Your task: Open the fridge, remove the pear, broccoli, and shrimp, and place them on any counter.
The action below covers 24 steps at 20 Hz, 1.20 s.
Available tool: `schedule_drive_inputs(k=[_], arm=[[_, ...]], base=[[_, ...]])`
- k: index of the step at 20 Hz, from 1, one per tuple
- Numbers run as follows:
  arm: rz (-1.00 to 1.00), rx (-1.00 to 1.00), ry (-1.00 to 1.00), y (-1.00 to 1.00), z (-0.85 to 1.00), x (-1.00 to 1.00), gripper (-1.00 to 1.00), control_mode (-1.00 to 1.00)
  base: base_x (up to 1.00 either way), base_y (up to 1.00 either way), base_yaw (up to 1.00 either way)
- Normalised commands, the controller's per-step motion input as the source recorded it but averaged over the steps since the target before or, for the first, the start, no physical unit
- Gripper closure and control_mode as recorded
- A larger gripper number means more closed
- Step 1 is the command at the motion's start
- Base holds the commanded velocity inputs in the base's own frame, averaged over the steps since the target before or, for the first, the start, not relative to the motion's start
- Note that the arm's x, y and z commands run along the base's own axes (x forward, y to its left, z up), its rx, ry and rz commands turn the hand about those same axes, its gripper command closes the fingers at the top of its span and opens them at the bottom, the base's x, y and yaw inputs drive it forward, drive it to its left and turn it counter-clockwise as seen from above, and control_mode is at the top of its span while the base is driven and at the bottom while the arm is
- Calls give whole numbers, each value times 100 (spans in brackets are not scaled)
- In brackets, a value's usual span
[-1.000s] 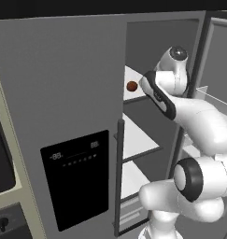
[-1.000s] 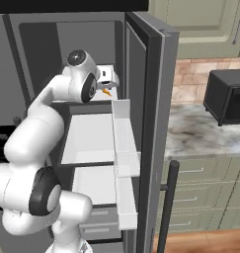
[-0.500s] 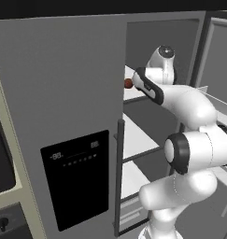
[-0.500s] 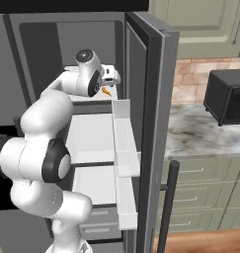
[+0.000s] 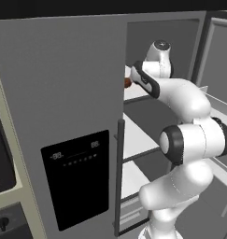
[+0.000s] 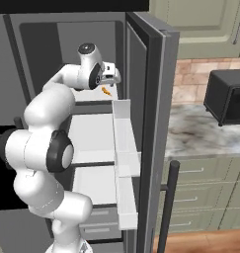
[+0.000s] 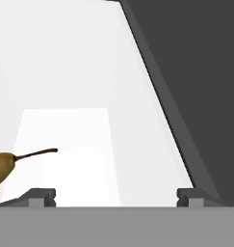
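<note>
Fridge (image 5: 63,93) door open. Gripper (image 7: 116,195) over white shelf (image 7: 70,72), jaws spread, holding nothing. Pear (image 7: 0,166) at hand view's lower left; shrimp (image 6: 106,91) just beside hand.

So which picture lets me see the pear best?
The hand view: the pear sits at its left edge, brownish with its thin stem plain, resting on the white fridge shelf, though partly cut off. The left base view gives just a small reddish bit beside the arm. From the right base view I cannot pick it out.
</note>
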Motion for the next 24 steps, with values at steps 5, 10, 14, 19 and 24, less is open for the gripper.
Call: schedule_drive_inputs(k=[5,10,14,19,24], arm=[[0,0,1,-58,-54,-13,-100,-100],[0,1,0,-71,-53,-25,-100,-100],[0,9,1,-84,-56,-6,-100,-100],[0,15,4,-88,-59,-31,-100,-100],[0,14,0,-71,-66,-55,-100,-100]], base=[[0,0,0],[0,0,0],[0,0,0],[0,0,0],[0,0,0]])
